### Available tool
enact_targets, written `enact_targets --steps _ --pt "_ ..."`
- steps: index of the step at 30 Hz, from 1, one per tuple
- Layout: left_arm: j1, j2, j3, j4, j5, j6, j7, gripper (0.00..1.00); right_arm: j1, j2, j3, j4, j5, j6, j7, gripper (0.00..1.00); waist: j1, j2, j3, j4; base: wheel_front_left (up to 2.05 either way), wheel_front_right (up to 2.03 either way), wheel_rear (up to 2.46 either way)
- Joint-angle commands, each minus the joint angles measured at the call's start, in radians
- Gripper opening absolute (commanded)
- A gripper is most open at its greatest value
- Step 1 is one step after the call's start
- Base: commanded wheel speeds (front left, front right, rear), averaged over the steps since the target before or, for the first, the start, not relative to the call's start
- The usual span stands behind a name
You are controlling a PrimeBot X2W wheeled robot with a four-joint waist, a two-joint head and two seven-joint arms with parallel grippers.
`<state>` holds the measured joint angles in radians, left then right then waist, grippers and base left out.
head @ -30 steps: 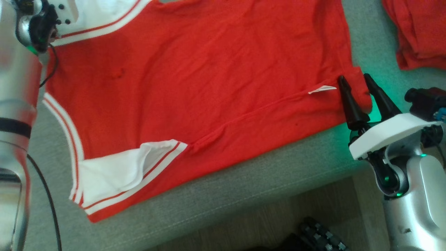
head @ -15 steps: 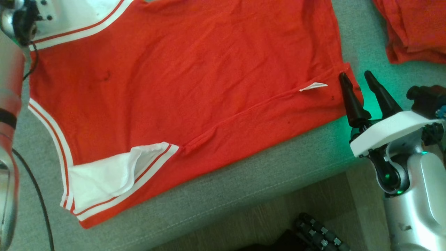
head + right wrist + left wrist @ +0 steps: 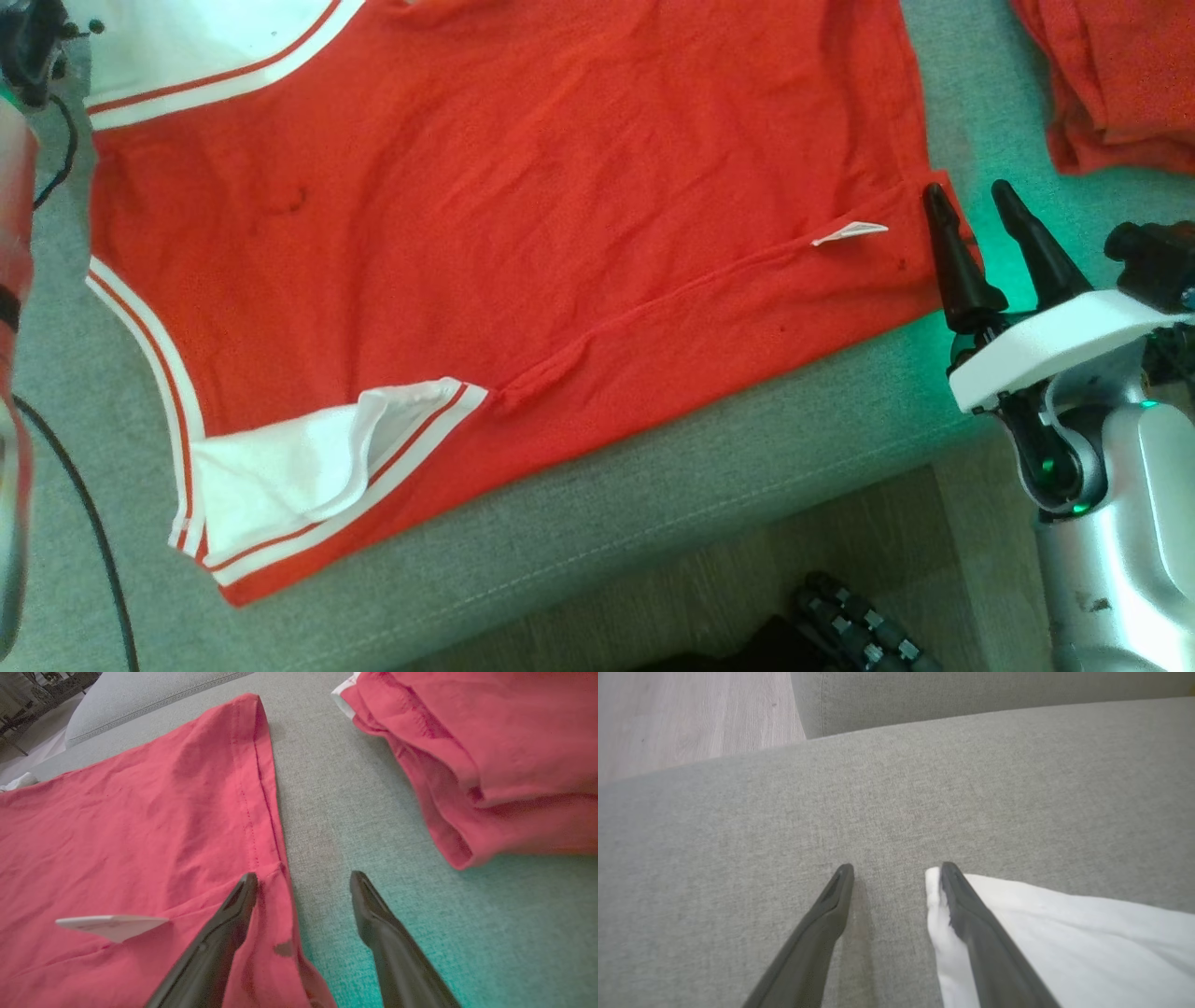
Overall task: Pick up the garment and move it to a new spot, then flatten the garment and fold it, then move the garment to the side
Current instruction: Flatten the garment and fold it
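The garment (image 3: 523,215) lies flat near the front edge of the cushion (image 3: 653,509) — right gripper (image 3: 968,189) spread astride its hem corner, left gripper (image 3: 896,867) spread at its white sleeve (image 3: 1064,933).

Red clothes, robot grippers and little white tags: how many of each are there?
Red clothes: 2, the spread garment and the folded red bundle, counted as one
Grippers: 2, the left gripper and the right gripper, both open
White tag: 1
Total: 5
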<state>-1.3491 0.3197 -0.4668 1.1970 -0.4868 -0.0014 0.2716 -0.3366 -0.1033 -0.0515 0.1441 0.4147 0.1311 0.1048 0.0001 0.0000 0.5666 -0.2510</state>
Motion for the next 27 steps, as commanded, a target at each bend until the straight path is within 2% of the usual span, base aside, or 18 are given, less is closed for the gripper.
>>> enact_targets --steps 1,7,9,10,11,14,15,16,27 --pt "-0.043 0.042 0.021 -0.017 -0.009 -0.008 0.007 0.96 0.004 -0.010 0.011 -0.038 -0.003 0.000 -0.008 1.00 -0.0001 0.0000 0.002 0.000 0.00 0.00 0.00" --pt "-0.037 0.028 0.022 0.003 -0.028 -0.038 0.023 0.88 -0.002 -0.008 0.008 -0.042 -0.003 0.000 -0.007 1.00 -0.0001 0.0000 0.014 0.001 0.00 0.00 0.00" --pt "-0.035 0.024 0.015 0.011 -0.028 -0.046 0.034 0.75 -0.005 -0.009 0.007 -0.042 -0.004 0.000 -0.007 1.00 -0.0001 0.0000 0.015 0.002 0.00 0.00 0.00" --pt "-0.033 0.023 0.014 0.017 -0.031 -0.050 0.043 0.43 -0.006 -0.009 0.007 -0.041 -0.004 0.000 -0.006 1.00 -0.0001 0.0000 0.015 0.001 0.00 0.00 0.00" --pt "-0.031 0.021 0.014 0.023 -0.035 -0.056 0.055 0.36 -0.007 -0.009 0.006 -0.041 -0.005 0.000 -0.005 1.00 -0.0001 0.0000 0.013 0.001 0.00 0.00 0.00" --pt "-0.023 0.010 0.010 0.034 -0.049 -0.080 0.096 0.31 -0.011 -0.011 0.001 -0.040 -0.007 0.000 -0.002 1.00 -0.0001 0.0000 0.006 0.003 0.00 0.00 0.00" --pt "-0.021 0.007 0.010 0.035 -0.053 -0.085 0.102 0.13 -0.012 -0.011 0.000 -0.040 -0.008 0.000 -0.001 1.00 -0.0001 0.0000 0.004 0.004 0.00 0.00 0.00" --pt "-0.018 0.005 0.008 0.037 -0.057 -0.092 0.109 0.00 -0.015 -0.011 -0.001 -0.041 -0.009 0.000 0.000 1.00 -0.0001 0.0000 0.001 0.005 0.00 0.00 0.00" --pt "-0.022 -0.005 0.004 -0.013 -0.069 -0.112 -0.046 0.00 -0.137 -0.004 0.034 0.008 0.002 0.000 0.039 1.00 -0.0001 0.0000 -0.054 0.033 0.00 0.00 0.00"
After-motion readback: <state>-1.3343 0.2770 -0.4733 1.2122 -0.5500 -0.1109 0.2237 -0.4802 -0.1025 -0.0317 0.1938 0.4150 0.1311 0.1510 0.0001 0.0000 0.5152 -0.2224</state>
